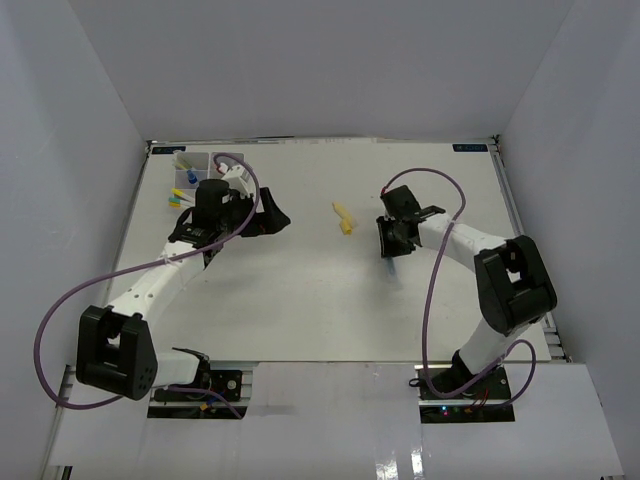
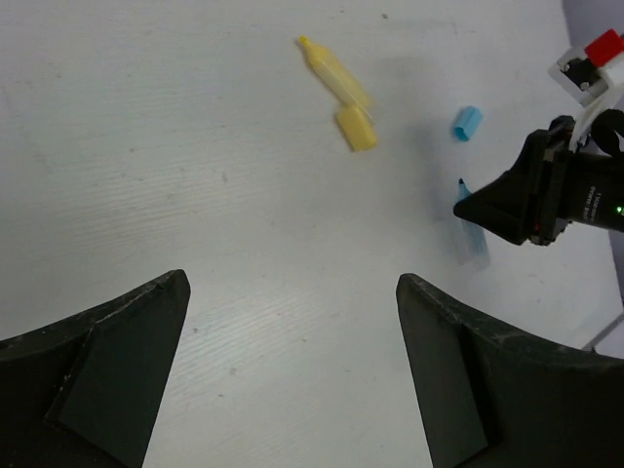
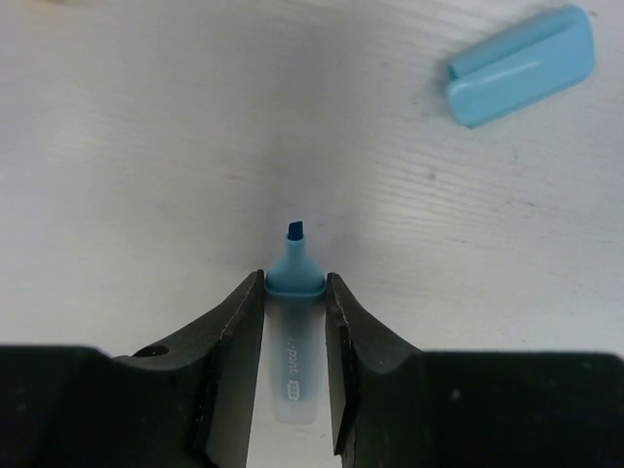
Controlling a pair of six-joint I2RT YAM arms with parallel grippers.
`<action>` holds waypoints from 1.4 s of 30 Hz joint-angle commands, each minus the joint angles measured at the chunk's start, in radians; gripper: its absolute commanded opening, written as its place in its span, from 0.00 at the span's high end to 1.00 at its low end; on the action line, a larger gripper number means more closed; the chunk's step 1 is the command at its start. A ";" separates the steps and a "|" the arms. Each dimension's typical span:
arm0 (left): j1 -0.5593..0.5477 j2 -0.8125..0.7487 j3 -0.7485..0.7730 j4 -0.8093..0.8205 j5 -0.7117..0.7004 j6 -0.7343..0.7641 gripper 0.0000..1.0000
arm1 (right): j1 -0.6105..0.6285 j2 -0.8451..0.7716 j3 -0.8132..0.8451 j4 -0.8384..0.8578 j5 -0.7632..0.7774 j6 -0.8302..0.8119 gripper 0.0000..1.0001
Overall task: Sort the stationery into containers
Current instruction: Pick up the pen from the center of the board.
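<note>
A light blue marker (image 3: 293, 336) with its cap off lies on the white table. My right gripper (image 3: 294, 283) is shut on its barrel just behind the blue tip, one finger pressed to each side. The light blue cap (image 3: 522, 65) lies apart, ahead and to the right. A yellow marker (image 1: 343, 217) and its loose yellow cap (image 2: 355, 129) rest mid-table. My left gripper (image 2: 292, 283) hangs open over bare table and holds nothing. The white compartment tray (image 1: 196, 156) sits at the far left, partly hidden by the left arm, with small yellow, green and blue items in it.
White walls close the table on three sides. The left arm's purple cable (image 1: 60, 310) loops out toward the left wall. In the left wrist view the right gripper (image 2: 487, 207) shows over the blue marker (image 2: 475, 241), with the blue cap (image 2: 467, 122) beyond.
</note>
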 commanded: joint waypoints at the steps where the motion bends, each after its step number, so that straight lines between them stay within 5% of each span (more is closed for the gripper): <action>1: -0.025 -0.044 -0.037 0.104 0.168 -0.057 0.02 | 0.043 -0.160 0.034 0.133 -0.110 -0.003 0.82; 12: -0.200 -0.125 -0.131 0.445 0.213 -0.112 0.02 | 0.128 -0.403 0.024 0.503 -0.211 0.036 0.81; 19: -0.318 -0.110 -0.140 0.569 0.037 -0.071 0.02 | 0.144 -0.444 0.007 0.575 -0.233 0.089 0.81; 29: -0.401 -0.023 -0.089 0.616 -0.087 -0.049 0.02 | 0.172 -0.504 -0.062 0.667 -0.230 0.096 0.81; 42: -0.419 0.068 -0.016 0.620 -0.066 -0.023 0.07 | 0.187 -0.519 -0.086 0.696 -0.254 0.105 0.82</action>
